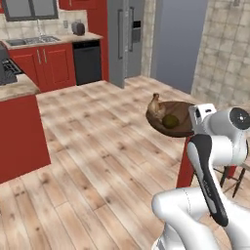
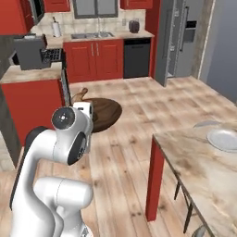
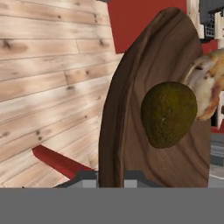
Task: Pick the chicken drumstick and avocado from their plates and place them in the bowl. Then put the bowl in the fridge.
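Observation:
The dark brown bowl (image 1: 183, 122) hangs in the air above the wooden floor, with my gripper (image 1: 192, 128) shut on its near rim. Inside it lie the olive-green avocado (image 1: 170, 121) and the golden-brown chicken drumstick (image 1: 156, 106). The hand view looks across the bowl (image 3: 131, 100), with the avocado (image 3: 168, 114) in the middle, the drumstick (image 3: 208, 87) beyond it and the rim running between my fingertips (image 3: 85, 177). The grey fridge (image 1: 124, 39) stands far ahead with a door swung open (image 2: 163, 46). A white-grey plate (image 2: 224, 139) lies bare on the table.
A marble-topped table (image 2: 199, 171) with red legs stands to my right, a chair under it. To the left is a red island counter (image 1: 19, 132). Red cabinets, a sink and a dark dishwasher (image 1: 88, 61) line the back wall. Open wooden floor (image 1: 97, 146) stretches toward the fridge.

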{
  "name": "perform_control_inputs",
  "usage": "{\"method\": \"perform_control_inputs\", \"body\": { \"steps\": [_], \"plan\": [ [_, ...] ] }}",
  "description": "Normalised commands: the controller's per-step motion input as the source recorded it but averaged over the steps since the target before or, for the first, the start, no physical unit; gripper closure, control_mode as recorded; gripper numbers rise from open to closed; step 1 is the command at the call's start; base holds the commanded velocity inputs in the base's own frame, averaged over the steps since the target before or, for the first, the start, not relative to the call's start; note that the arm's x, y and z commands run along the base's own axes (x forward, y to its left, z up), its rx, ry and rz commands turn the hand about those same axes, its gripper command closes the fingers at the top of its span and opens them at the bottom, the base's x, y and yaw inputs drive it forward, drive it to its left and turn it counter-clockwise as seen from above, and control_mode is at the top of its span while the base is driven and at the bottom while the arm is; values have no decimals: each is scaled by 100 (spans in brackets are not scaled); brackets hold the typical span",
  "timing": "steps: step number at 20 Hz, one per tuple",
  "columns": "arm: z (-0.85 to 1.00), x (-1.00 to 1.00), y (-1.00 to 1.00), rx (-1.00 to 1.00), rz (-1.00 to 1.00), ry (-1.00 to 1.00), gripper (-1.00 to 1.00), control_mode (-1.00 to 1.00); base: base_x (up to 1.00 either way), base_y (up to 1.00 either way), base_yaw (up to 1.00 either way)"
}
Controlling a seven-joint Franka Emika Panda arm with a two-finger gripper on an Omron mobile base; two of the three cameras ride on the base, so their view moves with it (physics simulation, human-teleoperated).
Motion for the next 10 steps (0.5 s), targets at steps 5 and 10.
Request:
{"method": "perform_control_inputs", "body": {
  "steps": [5,10],
  "plan": [
    [0,0,0,0,0,0,100,100,77,28,10],
    [0,0,0,0,0,0,100,100,91,30,0]
  ]
}}
